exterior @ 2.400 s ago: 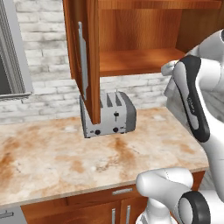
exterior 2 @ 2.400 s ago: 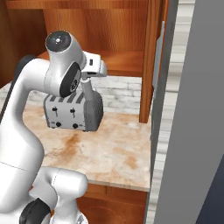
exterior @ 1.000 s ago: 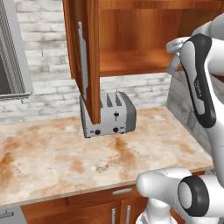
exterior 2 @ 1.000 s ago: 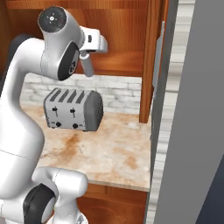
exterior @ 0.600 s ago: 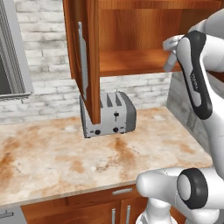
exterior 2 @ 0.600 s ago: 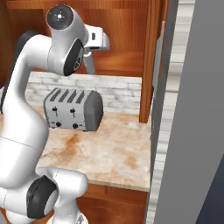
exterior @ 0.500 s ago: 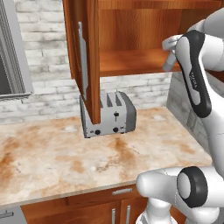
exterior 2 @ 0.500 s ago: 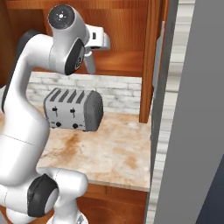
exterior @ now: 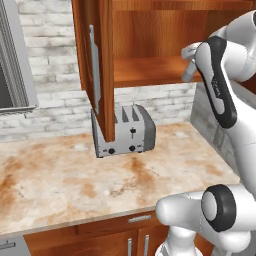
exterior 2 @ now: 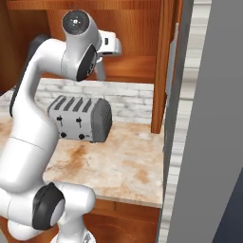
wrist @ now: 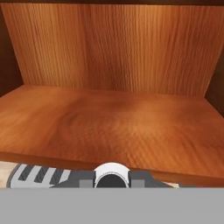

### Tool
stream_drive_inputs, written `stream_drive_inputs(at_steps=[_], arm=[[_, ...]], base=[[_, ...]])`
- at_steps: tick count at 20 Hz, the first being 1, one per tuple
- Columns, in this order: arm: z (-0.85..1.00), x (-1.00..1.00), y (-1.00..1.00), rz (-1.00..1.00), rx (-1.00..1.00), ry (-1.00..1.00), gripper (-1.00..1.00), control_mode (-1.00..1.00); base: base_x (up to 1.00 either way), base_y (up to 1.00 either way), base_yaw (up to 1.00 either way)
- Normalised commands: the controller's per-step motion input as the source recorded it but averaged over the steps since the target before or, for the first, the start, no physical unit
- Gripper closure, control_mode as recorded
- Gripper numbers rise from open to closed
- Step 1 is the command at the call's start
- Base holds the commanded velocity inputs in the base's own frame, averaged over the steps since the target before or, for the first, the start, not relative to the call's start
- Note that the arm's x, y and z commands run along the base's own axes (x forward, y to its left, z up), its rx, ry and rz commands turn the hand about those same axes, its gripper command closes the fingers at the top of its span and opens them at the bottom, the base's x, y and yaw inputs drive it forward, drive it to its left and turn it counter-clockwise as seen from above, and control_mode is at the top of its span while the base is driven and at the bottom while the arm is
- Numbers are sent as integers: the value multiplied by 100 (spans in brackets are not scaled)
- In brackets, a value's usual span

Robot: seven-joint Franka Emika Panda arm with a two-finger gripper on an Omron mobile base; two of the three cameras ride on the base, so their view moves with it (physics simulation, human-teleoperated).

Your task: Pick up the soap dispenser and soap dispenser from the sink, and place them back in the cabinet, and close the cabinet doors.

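The arm is raised to the open cabinet (exterior: 165, 45), with the gripper (exterior 2: 101, 71) at the front lip of its bare wooden shelf (wrist: 109, 127). From the right base view a slim pale bottle with a dark top hangs under the hand, so the claw looks clamped on the slimmer soap dispenser (exterior 2: 101, 70); in the hand view a round white cap with a dark centre sits at the bottom, which fits that. The fingers themselves are hidden behind the hand, but they stand apart, one on each side of the bottle.

So the step in hand seems to be the placing of a dispenser into the cabinet. The bottle is at the shelf's near edge, above the toaster (exterior: 125, 131) on the counter (exterior: 75, 185), not yet over the board.

The next move calls for carrying the bottle farther in over the shelf, lowering it upright until its base rests on the wood, then spreading the claw and drawing straight back. The left cabinet door (exterior: 95, 65) stands open, edge-on, and the right door (exterior 2: 166, 61) too; both are yet to be shut.
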Motion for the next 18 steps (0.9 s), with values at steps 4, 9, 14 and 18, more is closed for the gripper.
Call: stream_drive_inputs(at_steps=[4, 9, 14, 18], arm=[[0, 40, 0, 0, 0, 0, 100, -100], [0, 39, 0, 1, 0, 0, 100, -100], [0, 41, 0, 1, 0, 0, 100, -100], [0, 42, 0, 1, 0, 0, 100, -100]], base=[[0, 0, 0], [0, 0, 0], [0, 0, 0], [0, 0, 0]])
